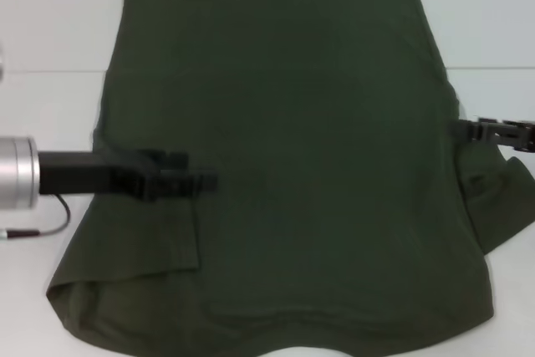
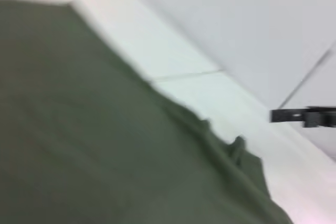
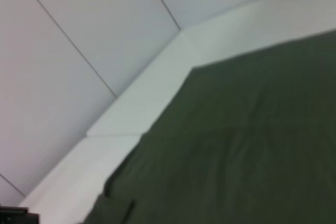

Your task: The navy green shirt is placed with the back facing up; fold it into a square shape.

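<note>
Left gripper (image 1: 196,181) reaches in over the navy green shirt (image 1: 292,123) from the robot's left side, its black body extending from a silver wrist section (image 1: 17,171). Its fingertips sit over the cloth where the left sleeve (image 1: 138,240) has been folded inward onto the body of the garment; the fingers are opening and not pinching fabric.

Right gripper (image 1: 468,130) sits at the opposite edge of the shirt, at the robot's right, with its thin black tip hovering well above the cloth edge. Below that tip the right sleeve (image 1: 501,198) lies bunched and spread outward on the white table (image 1: 50,39), not folded in. Whether its fingers are open or closed cannot be told.

Between the 2 grippers, the shirt lies flat on the table, plain dark green side up, with no lettering showing. The straight hem is on the far side from both grippers, and the near edge curves with soft ripples close to the robot.

From the left wrist view, the cloth (image 2: 105,145) fills most of the frame, and the right gripper (image 2: 304,116) appears farther off past a wrinkled edge. From the right wrist view, the flat cloth (image 3: 252,140) meets the white table (image 3: 157,93).
</note>
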Tool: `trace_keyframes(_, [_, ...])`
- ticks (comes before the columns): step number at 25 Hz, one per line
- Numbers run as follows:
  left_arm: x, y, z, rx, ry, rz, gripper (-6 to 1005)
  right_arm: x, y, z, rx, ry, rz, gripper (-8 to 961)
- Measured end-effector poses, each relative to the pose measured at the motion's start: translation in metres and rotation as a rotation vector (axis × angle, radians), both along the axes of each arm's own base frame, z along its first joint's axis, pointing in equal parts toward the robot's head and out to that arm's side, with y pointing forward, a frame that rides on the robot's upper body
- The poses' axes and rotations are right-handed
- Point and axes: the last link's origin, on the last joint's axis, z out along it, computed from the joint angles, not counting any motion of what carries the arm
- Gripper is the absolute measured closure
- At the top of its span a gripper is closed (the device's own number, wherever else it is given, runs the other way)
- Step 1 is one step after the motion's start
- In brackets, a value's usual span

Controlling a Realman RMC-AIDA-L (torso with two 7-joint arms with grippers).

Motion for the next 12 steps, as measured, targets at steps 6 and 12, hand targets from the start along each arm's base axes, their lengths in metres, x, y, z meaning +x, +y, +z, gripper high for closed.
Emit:
trace_keyframes(6, [-0.012, -0.012, -0.007, 0.103, -0.108, -0.024, 230, 0.022, 0.001, 0.049, -0.104, -0.076, -0.277, 13])
trace_keyframes(12, [-0.021, -0.01, -0.001, 0.169, -0.201, 0.065, 37, 0.039, 0.005, 0.082, -0.037, -0.21, -0.459, 12])
